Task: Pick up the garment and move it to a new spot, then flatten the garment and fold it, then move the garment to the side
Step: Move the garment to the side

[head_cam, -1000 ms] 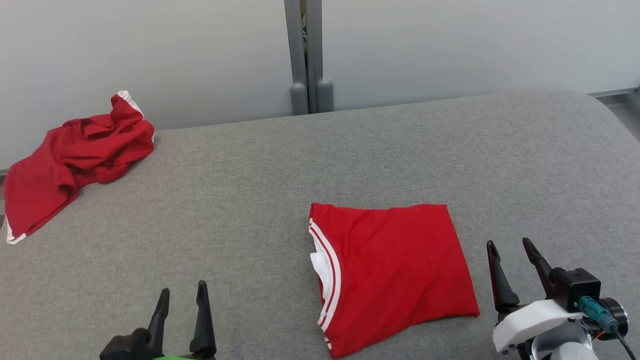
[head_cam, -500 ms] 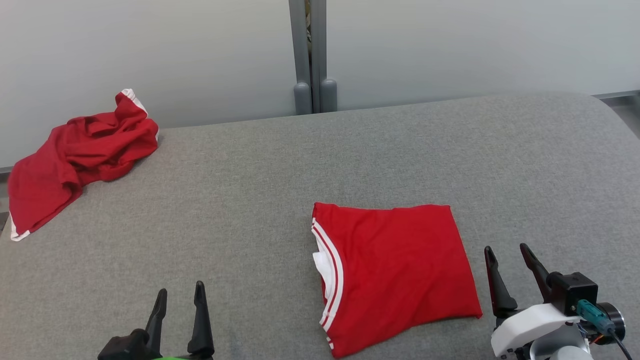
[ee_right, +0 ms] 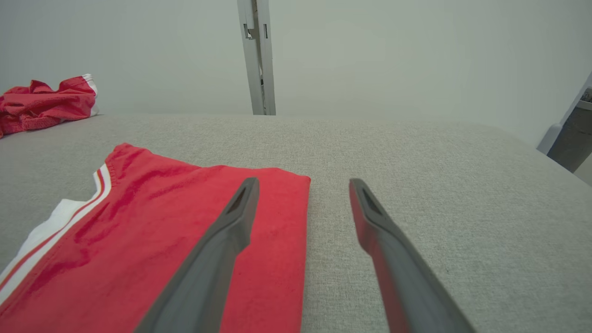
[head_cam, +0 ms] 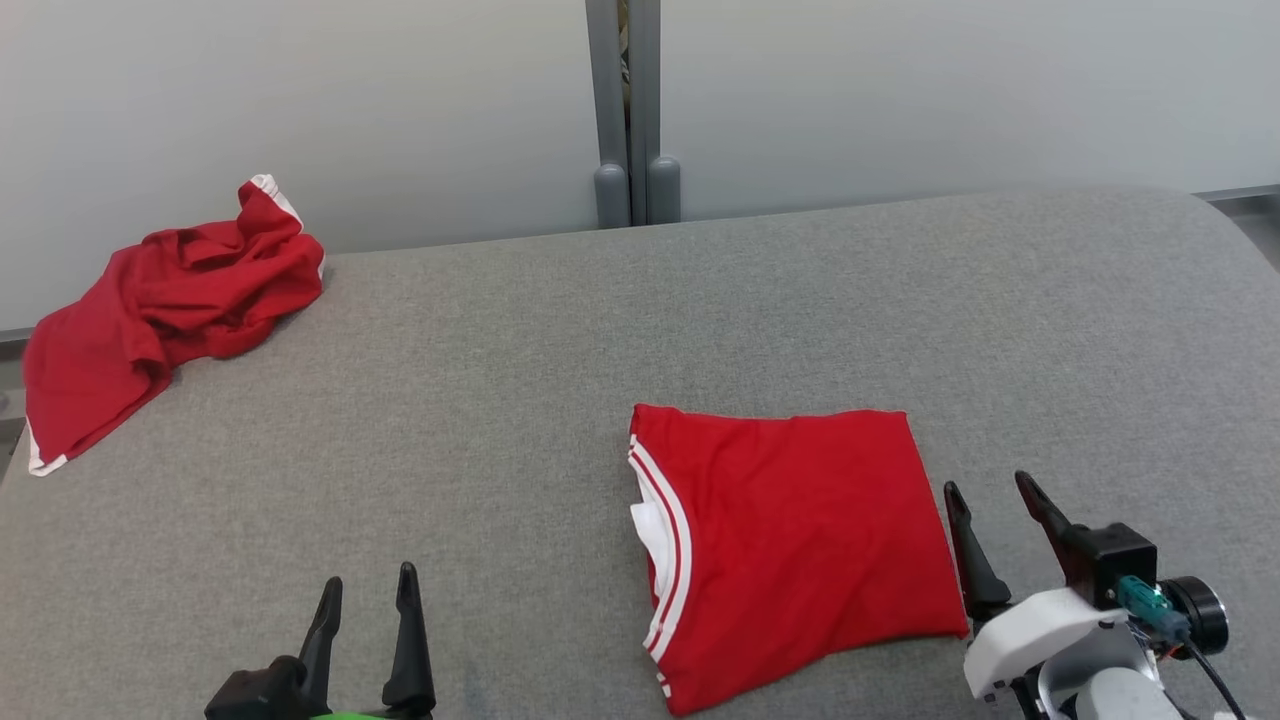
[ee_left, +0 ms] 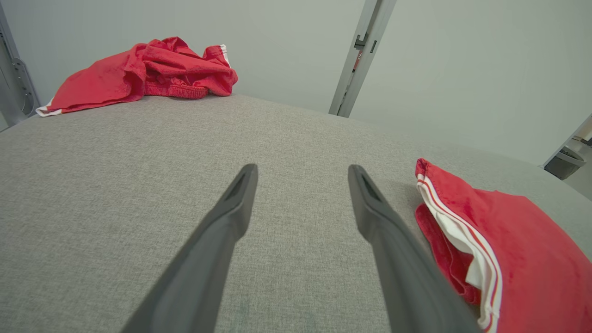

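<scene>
A red garment [head_cam: 800,540] with white-striped trim lies folded flat on the grey padded table [head_cam: 560,380], right of the middle. My right gripper [head_cam: 986,485] stands open at its right edge. In the right wrist view the right gripper [ee_right: 304,181] has its left finger over the folded garment [ee_right: 152,231] and its right finger over bare table. My left gripper [head_cam: 368,580] is open near the front edge, well left of the garment. The left wrist view shows the left gripper [ee_left: 302,169] holding nothing, with the garment's [ee_left: 518,240] striped edge to its right.
A second red garment [head_cam: 170,300] lies crumpled at the table's far left corner, partly hanging over the edge; it also appears as a crumpled heap [ee_left: 143,74] in the left wrist view. A grey post [head_cam: 630,110] stands against the pale wall behind the table.
My right gripper has shifted a little to the left, closer to the folded garment's right edge. The head camera has panned slightly. The left gripper has hardly moved.
</scene>
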Controlling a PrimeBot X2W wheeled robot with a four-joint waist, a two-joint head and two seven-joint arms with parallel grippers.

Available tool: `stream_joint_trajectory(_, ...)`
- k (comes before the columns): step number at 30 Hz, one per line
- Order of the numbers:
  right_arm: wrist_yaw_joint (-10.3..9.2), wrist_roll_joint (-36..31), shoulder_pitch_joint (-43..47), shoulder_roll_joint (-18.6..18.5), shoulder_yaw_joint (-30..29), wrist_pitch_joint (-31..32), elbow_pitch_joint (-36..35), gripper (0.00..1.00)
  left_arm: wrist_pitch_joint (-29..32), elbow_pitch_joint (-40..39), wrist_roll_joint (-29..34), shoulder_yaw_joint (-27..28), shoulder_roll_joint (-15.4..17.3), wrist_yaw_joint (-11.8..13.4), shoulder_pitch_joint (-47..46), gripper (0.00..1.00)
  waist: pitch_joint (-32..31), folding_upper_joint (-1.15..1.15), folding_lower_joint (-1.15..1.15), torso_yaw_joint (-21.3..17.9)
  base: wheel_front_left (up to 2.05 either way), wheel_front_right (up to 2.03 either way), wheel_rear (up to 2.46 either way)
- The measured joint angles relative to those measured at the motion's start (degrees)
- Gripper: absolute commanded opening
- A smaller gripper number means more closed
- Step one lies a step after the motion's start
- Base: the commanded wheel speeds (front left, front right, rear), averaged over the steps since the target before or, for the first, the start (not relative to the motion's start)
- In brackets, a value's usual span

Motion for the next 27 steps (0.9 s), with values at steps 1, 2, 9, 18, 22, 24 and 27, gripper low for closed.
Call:
stream_joint_trajectory(1, 0.00, -0.6, -0.7, 0.0, 0.1, 0.4, 0.4, 1.00, 0.0, 0.0, 0.0, -0.1, 0.0, 0.0, -0.1, 1.00, 0.1, 0.00, 0.00, 0.1, 0.00, 0.00, 0.00)
stream_joint_trajectory(2, 0.00, -1.4, -1.7, 0.0, 0.1, 0.9, 0.7, 1.00, 0.0, 0.1, 0.0, -0.2, 0.0, 0.0, -0.3, 1.00, 0.1, 0.00, 0.00, 0.2, 0.00, 0.00, 0.00)
stream_joint_trajectory(9, 0.00, -6.7, -7.7, 0.0, -1.9, 9.5, 5.6, 1.00, 0.0, 0.7, 0.7, -0.9, -0.1, 0.0, -1.4, 1.00, 0.9, 0.00, 0.00, 1.9, 0.00, 0.00, 0.00)
stream_joint_trajectory(18, 0.00, -7.0, -11.1, -0.7, -3.1, 21.0, 12.5, 1.00, 0.0, 1.4, 1.1, -0.9, -0.1, 0.0, -2.9, 1.00, 2.9, 0.00, 0.00, 5.4, 0.00, 0.00, 0.00)
stream_joint_trajectory(22, 0.00, -5.5, -11.3, -2.0, -2.5, 24.1, 14.5, 1.00, 0.0, 1.5, 1.1, -0.9, -0.1, 0.0, -3.2, 1.00, 4.0, 0.00, 0.00, 6.8, 0.00, 0.00, 0.00)
stream_joint_trajectory(24, 0.00, -3.8, -11.7, -2.0, -2.2, 25.3, 15.2, 1.00, 0.0, 1.5, 1.1, -0.9, -0.1, 0.0, -3.5, 1.00, 4.6, 0.00, 0.00, 7.3, 0.00, 0.00, 0.00)
stream_joint_trajectory(27, 0.00, -1.5, -12.1, -2.0, -1.7, 26.3, 15.8, 0.48, 0.0, 1.5, 1.1, -0.9, -0.1, 0.0, -3.6, 1.00, 5.2, 0.00, 0.00, 7.8, 0.00, 0.00, 0.00)
